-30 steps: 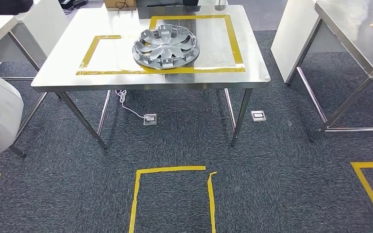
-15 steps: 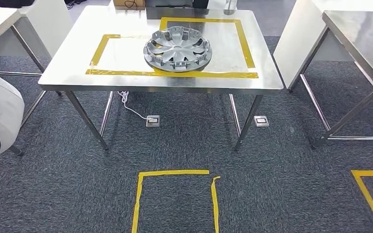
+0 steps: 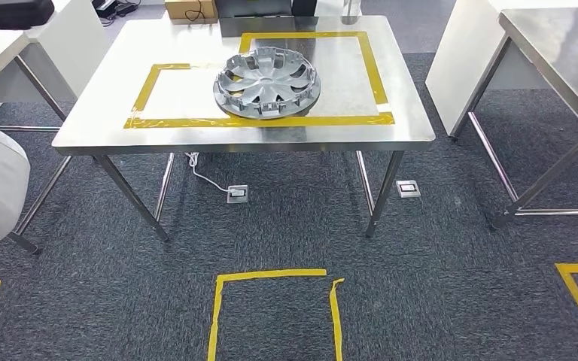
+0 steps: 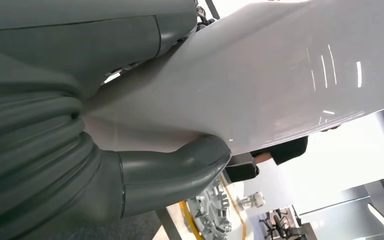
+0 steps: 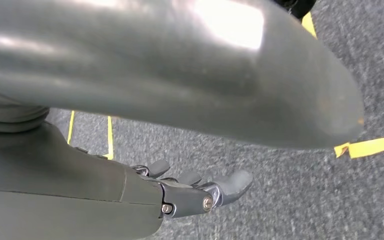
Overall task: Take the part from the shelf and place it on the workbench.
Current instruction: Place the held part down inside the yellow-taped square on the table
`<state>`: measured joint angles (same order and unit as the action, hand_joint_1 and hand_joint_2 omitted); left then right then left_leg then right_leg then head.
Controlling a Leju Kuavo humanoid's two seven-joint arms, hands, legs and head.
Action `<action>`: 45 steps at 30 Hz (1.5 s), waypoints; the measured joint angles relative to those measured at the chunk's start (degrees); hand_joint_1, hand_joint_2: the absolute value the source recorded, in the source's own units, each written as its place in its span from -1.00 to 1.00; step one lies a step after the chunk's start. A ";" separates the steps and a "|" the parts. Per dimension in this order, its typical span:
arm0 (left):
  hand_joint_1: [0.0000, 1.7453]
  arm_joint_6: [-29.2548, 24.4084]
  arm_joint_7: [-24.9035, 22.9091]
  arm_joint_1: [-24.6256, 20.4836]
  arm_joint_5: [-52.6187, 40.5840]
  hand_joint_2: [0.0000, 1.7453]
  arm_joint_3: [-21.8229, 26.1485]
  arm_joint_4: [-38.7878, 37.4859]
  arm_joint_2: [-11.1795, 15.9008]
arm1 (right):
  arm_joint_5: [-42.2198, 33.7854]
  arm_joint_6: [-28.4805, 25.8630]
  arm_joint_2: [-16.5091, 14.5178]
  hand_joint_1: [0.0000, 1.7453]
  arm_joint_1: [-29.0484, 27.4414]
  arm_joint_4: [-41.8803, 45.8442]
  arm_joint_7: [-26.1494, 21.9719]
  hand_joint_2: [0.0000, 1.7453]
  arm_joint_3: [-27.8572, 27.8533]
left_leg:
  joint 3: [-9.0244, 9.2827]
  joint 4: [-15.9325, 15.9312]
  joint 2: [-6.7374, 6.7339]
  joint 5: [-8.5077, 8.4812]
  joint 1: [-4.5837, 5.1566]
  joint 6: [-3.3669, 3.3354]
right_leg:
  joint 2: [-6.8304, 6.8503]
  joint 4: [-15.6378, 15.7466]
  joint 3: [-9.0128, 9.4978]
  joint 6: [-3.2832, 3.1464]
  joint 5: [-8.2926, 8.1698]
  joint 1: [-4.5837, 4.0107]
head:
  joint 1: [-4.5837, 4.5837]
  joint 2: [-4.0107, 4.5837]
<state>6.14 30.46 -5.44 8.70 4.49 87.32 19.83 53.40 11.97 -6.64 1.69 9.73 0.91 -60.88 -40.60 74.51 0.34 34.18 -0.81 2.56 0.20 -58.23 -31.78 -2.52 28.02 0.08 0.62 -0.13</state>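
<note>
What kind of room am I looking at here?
Probably a workshop or robot test lab: steel workbenches on grey carpet, yellow tape rectangles marking zones on bench and floor, and a silver wheel cover on the nearest bench.

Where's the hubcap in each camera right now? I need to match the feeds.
Head view: the hubcap lies on the steel table, straddling the yellow tape outline, upper centre of the picture.
Left wrist view: a slice of it at the picture's lower edge, beyond the left hand.
Right wrist view: not in it.
Shared landmark: the yellow tape outline beside the hubcap.
</note>
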 joint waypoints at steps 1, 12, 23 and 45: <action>1.00 0.00 0.00 0.08 -0.02 1.00 -0.02 -0.02 -0.01 | -0.03 -0.01 -0.01 -1.00 -0.01 0.00 0.03 -1.00 -0.01 | -0.77 0.46 -0.02 -0.85 -0.19 0.20 | -0.02 -0.01 0.34 0.10 0.32 0.08 | -0.02 0.00; 1.00 0.08 -0.31 -0.87 -0.49 1.00 -0.43 0.05 -0.85 | -0.49 -0.79 -0.19 -1.00 0.40 0.00 0.45 -1.00 -0.34 | 6.95 -15.15 -0.15 -7.19 -0.42 -2.82 | -0.18 -5.44 0.39 3.44 4.89 0.42 | -0.21 -0.01; 1.00 0.15 -0.46 -0.92 -1.46 1.00 -0.51 0.25 -2.28 | -0.29 -0.87 -0.38 -1.00 0.26 0.00 0.50 -1.00 -0.37 | 10.61 -14.94 0.16 -3.90 0.30 -1.87 | -0.26 -1.43 -4.04 1.41 -0.51 -0.61 | -0.62 -0.01; 1.00 1.46 -0.69 -1.77 -2.38 1.00 0.64 -1.10 -1.98 | 0.69 -0.29 -0.74 -1.00 0.25 0.00 -0.31 -1.00 -0.34 | 6.51 -15.16 -0.20 -7.17 -0.01 -3.52 | -0.35 -16.28 -7.41 3.19 6.93 0.01 | -0.21 0.00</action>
<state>7.61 29.77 -7.21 6.32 5.14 86.22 17.85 54.09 11.68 -7.39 1.94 9.73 0.61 -61.22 -34.09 59.35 0.13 27.00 -0.82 -0.96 -0.15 -74.51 -39.18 0.66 34.95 0.09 0.40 -0.13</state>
